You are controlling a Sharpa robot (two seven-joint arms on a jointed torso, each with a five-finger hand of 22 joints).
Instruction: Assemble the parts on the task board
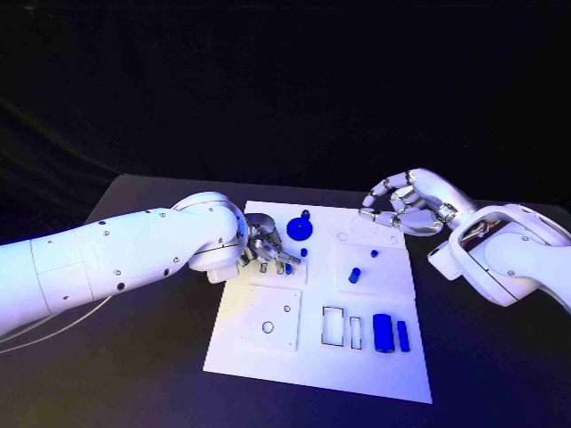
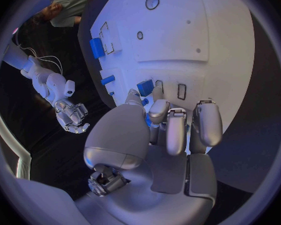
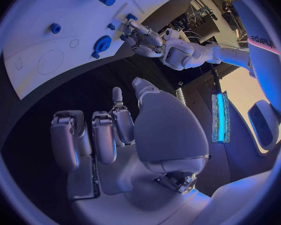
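Note:
The white task board (image 1: pixel 273 343) lies in the middle of the table. My left hand (image 1: pixel 267 248) rests low over its far left part, fingers curled down. A small blue part (image 2: pixel 147 120) shows as a sliver between its thumb and a finger. Beside the fingertips sits another blue part (image 2: pixel 145 87). A blue gear (image 1: pixel 299 229) stands just beyond the left hand. My right hand (image 1: pixel 408 205) hovers above the board's far right corner, fingers loosely bent and holding nothing. From the right wrist, the right hand (image 3: pixel 115 135) sits off the board's edge.
Two blue blocks (image 1: pixel 382 333) lie near the board's right front, beside outlined slots (image 1: pixel 334 325). A blue peg (image 1: pixel 354 275) and a tiny blue piece (image 1: pixel 375 253) sit mid-board. A square plate with a hole (image 1: pixel 268 326) is at the left front. Black table surrounds the board.

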